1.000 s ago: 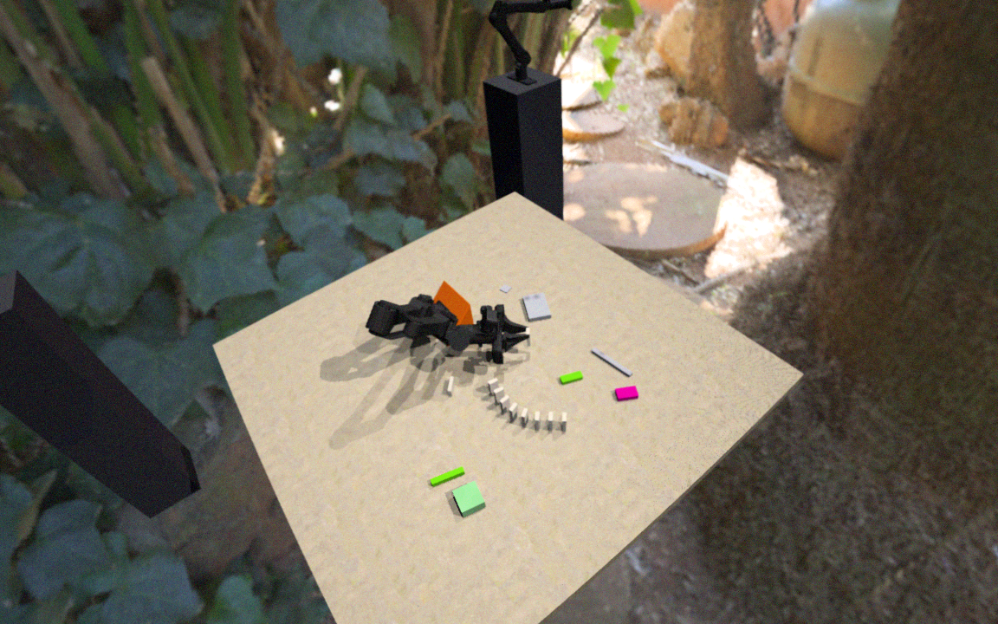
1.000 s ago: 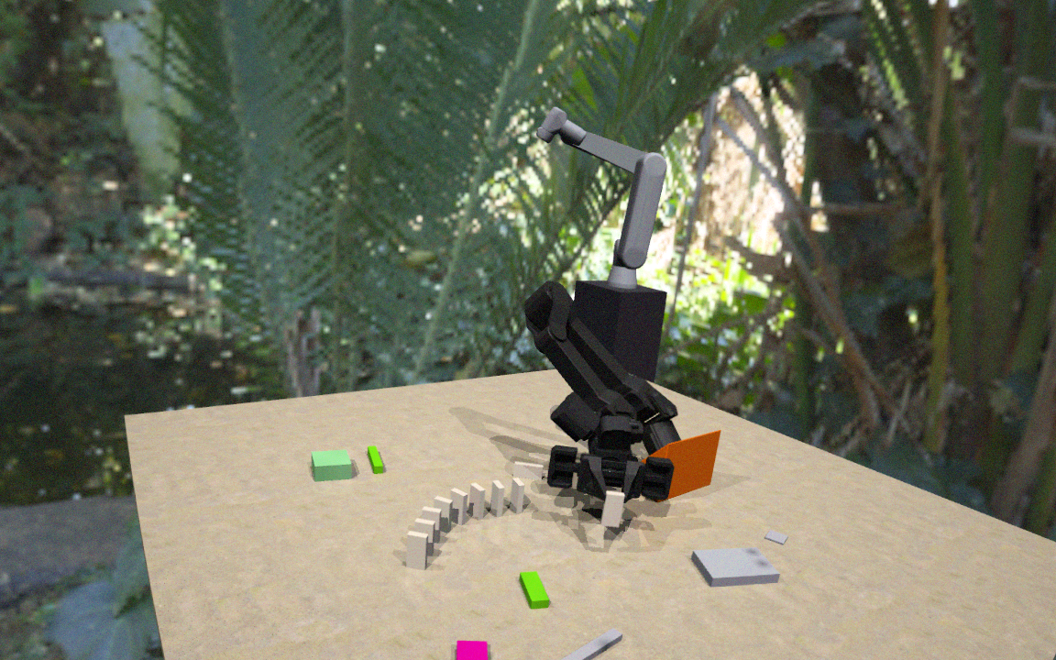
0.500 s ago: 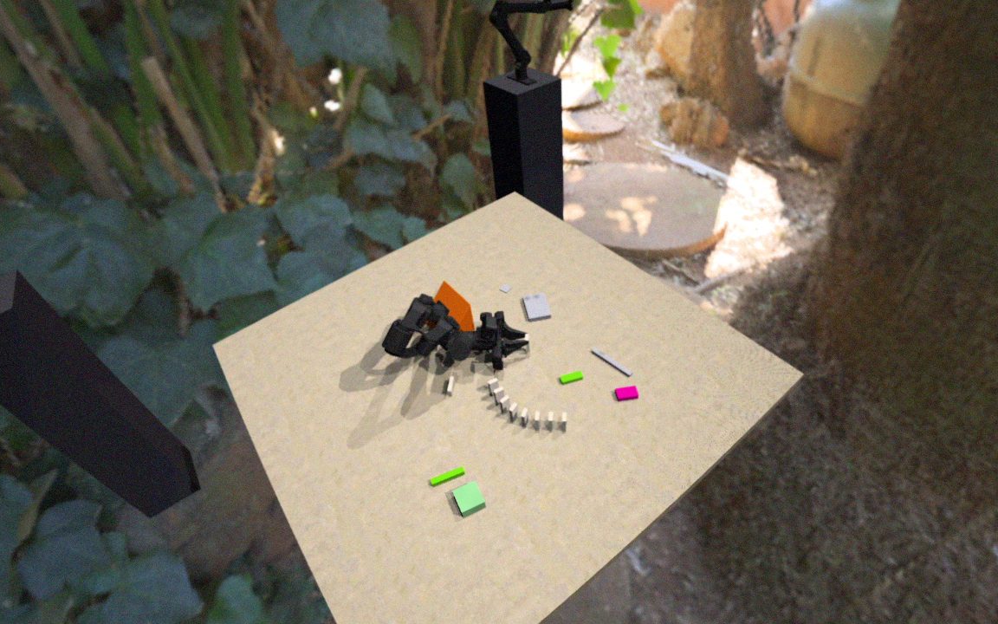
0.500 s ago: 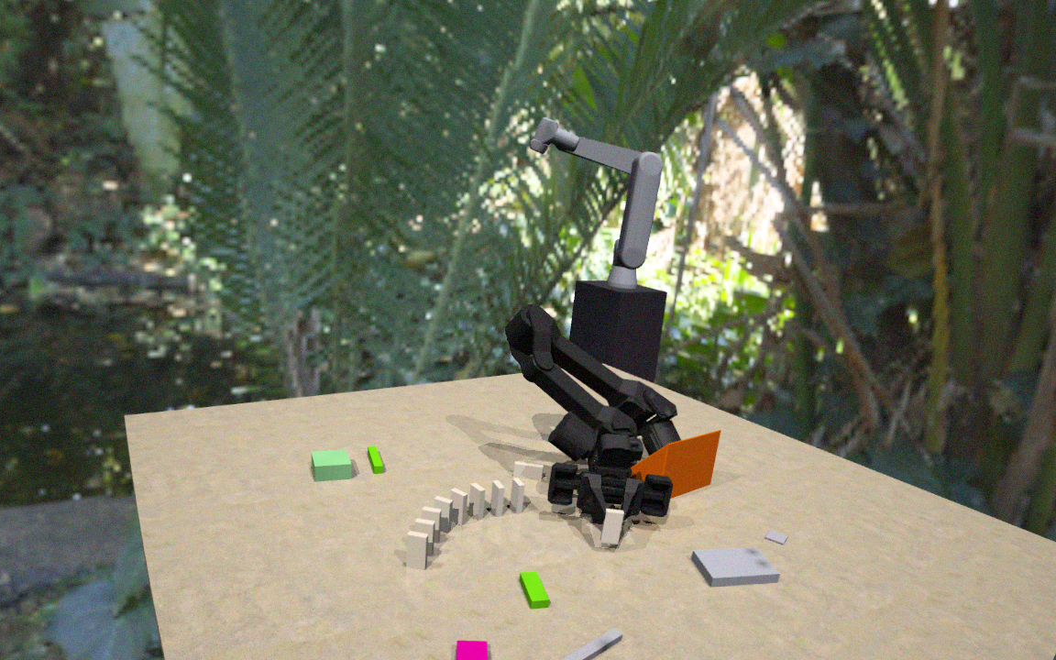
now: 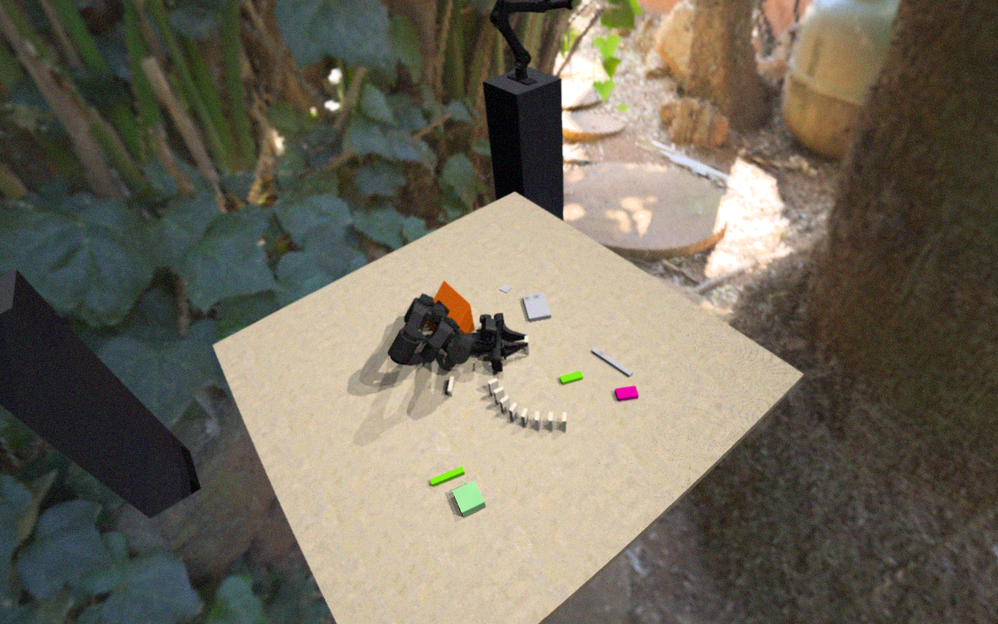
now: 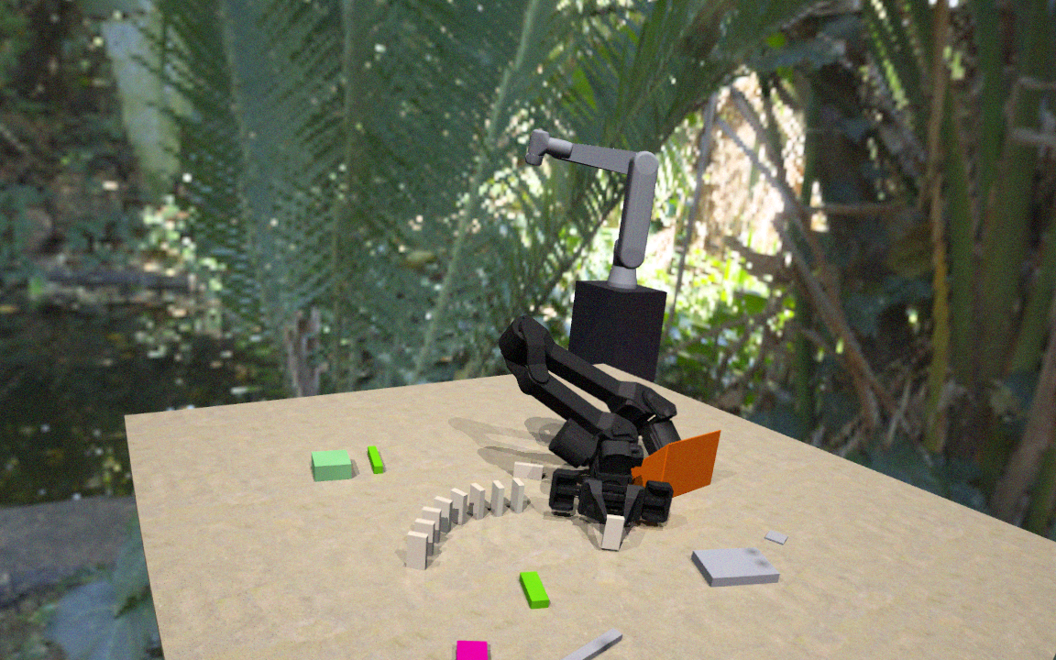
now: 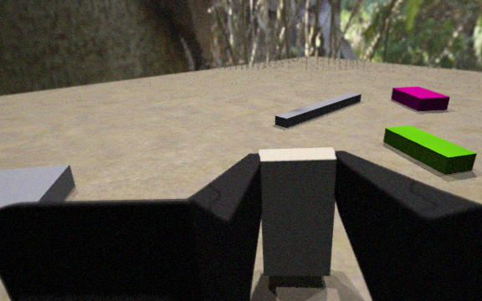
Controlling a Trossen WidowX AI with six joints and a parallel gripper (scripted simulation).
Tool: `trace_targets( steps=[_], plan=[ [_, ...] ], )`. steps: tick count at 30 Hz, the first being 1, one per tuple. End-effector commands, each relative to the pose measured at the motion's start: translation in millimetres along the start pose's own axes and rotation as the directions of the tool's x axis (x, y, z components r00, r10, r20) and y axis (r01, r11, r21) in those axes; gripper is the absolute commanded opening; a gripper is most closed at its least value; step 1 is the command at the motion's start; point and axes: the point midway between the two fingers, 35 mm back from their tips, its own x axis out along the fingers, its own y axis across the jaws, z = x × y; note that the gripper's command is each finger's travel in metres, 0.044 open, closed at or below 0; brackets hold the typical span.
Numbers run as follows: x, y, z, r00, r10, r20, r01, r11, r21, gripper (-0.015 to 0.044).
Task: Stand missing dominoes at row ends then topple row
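My gripper [image 5: 525, 344] [image 6: 613, 525] [image 7: 294, 164] is shut on a white domino [image 6: 612, 533] [image 7: 297, 217], one finger at each narrow side. The domino is upright and very low over the table; whether its foot touches the table I cannot tell. A curved row of several standing white dominoes runs from one end domino [image 5: 493, 386] [image 6: 518, 495] to the other end domino [image 5: 563, 422] [image 6: 417, 550]. The gripper is off to the side of the row, clear of it. Another white domino [image 5: 449, 386] [image 6: 528, 470] lies on its side beyond the row's arm-side end.
An orange panel [image 5: 454, 307] [image 6: 689, 466] stands beside the arm. A grey slab [image 5: 535, 307] [image 6: 734, 566] [image 7: 15, 184], a green bar [image 5: 571, 378] [image 6: 534, 588] [image 7: 429, 146], a grey stick [image 5: 611, 362] [image 7: 318, 110] and a magenta block [image 5: 625, 393] [image 7: 420, 98] lie around. A light green block [image 5: 469, 497] [image 6: 331, 465] lies farther off.
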Motion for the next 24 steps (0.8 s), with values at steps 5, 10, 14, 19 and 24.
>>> trace_targets(
  steps=[5, 10, 14, 19, 24],
  plan=[
    [0, 0, 0, 1.000, 0.001, 0.005, -0.001, 1.000, -0.005, 0.0265],
    [0, 0, 0, 1.000, 0.001, 0.005, -0.001, 1.000, -0.005, 0.0396],
    [0, 0, 0, 1.000, 0.001, 0.005, -0.001, 1.000, -0.005, 0.0440],
    [2, -2, 25, 1.000, 0.003, 0.000, -0.003, 1.000, -0.004, 0.0440],
    [1, -2, 50, 1.000, -0.001, 0.003, 0.001, 1.000, 0.001, 0.0440]
  ],
)
